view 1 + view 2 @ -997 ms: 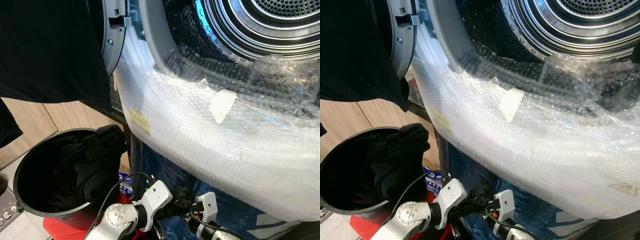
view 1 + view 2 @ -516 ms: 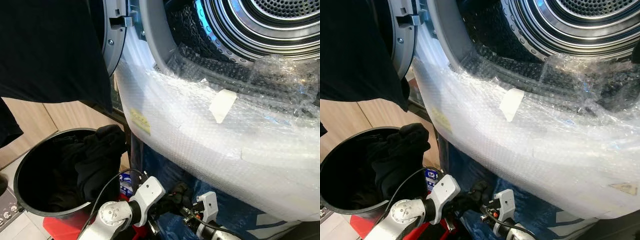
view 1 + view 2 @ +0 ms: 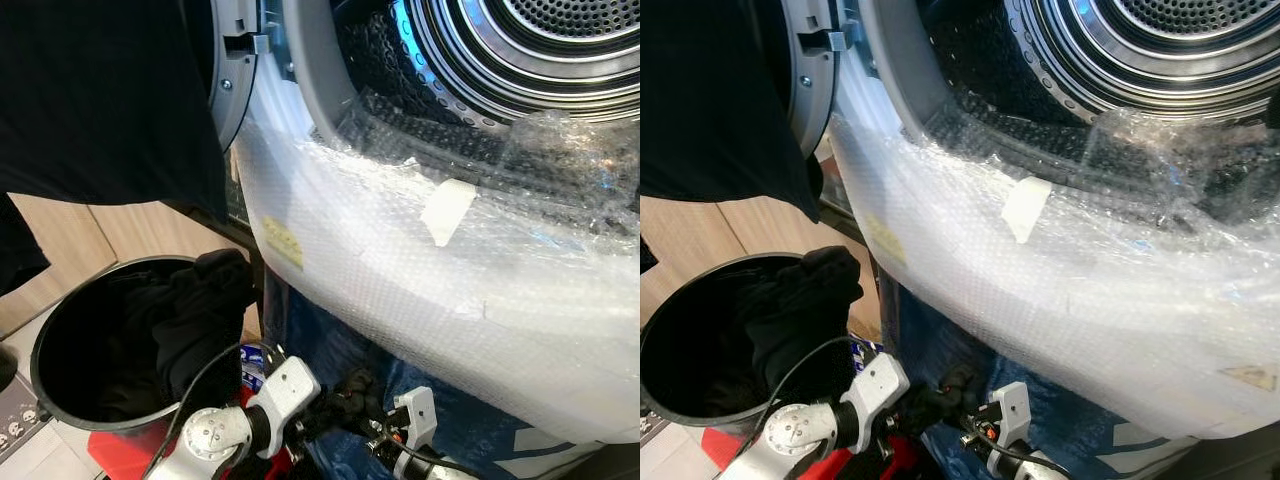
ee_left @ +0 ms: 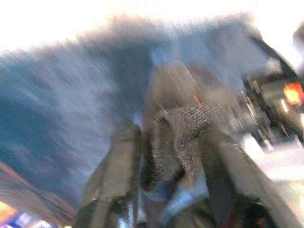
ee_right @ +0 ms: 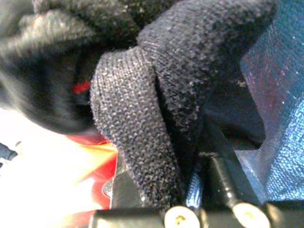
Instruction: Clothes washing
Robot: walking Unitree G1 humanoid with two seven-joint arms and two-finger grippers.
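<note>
A small dark knitted garment (image 3: 350, 393) is bunched low in front of the washing machine, between my two grippers. My left gripper (image 3: 322, 408) is shut on it, and the knit (image 4: 183, 128) sits between its black fingers (image 4: 121, 152) in the blurred left wrist view. From the other side my right gripper (image 3: 378, 432) is also shut on it; the fabric (image 5: 142, 118) drapes over its fingers (image 5: 219, 178). Above, the washer's steel drum (image 3: 540, 40) stands open. A black bucket (image 3: 40, 350) at lower left holds dark clothes (image 3: 190, 320).
Bubble wrap (image 3: 450, 290) covers the washer's front and door opening. The open door (image 3: 235, 70) is at upper left, with black cloth (image 3: 100, 100) hanging over it. A blue bag (image 3: 320, 345) lies under the washer, and a red object (image 3: 120, 452) under the bucket.
My left arm has shifted slightly to the left, with the knitted garment still in it. The right gripper has barely moved. The camera shifted slightly.
</note>
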